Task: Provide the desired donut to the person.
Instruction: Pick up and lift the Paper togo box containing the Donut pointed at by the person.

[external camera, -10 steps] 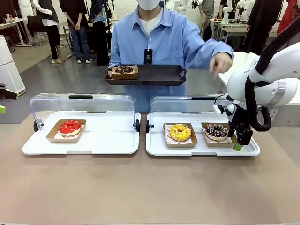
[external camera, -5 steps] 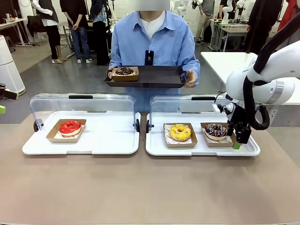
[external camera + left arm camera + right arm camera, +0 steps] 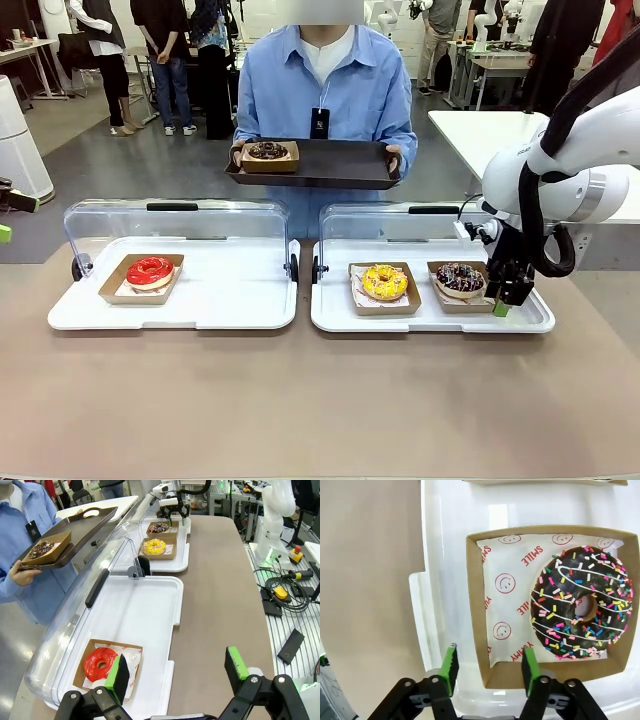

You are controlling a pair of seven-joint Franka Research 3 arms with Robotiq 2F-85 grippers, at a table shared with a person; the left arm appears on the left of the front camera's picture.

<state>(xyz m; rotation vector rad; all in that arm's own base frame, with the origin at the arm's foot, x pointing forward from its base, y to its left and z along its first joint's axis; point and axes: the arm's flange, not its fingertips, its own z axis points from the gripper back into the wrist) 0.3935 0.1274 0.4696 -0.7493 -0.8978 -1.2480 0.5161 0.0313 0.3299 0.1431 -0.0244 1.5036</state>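
The person [image 3: 325, 95] in a light blue shirt stands across the table and holds a black tray [image 3: 335, 165] with both hands. On it sits a boxed chocolate donut [image 3: 267, 152]. A chocolate donut with coloured sprinkles [image 3: 580, 605] lies in a cardboard box [image 3: 476, 605] at the right end of the right white tray [image 3: 330, 318]. My right gripper [image 3: 490, 667] is down at that box's right side [image 3: 505, 298], its green fingers apart on either side of the box wall, not touching it. My left gripper [image 3: 175, 672] hangs open out to the left of the left tray, away from the red donut [image 3: 100, 663].
A yellow donut [image 3: 385, 282] in its box sits left of the sprinkled one. The red donut [image 3: 150, 270] is on the left white tray [image 3: 230, 310]. Both clear lids [image 3: 175, 225] stand open behind the trays. Brown tabletop [image 3: 320, 400] lies in front.
The person's raised hand has come back to hold the black tray. My right gripper has sunk slightly at the sprinkled donut's box, and its fingers stand around the box wall.
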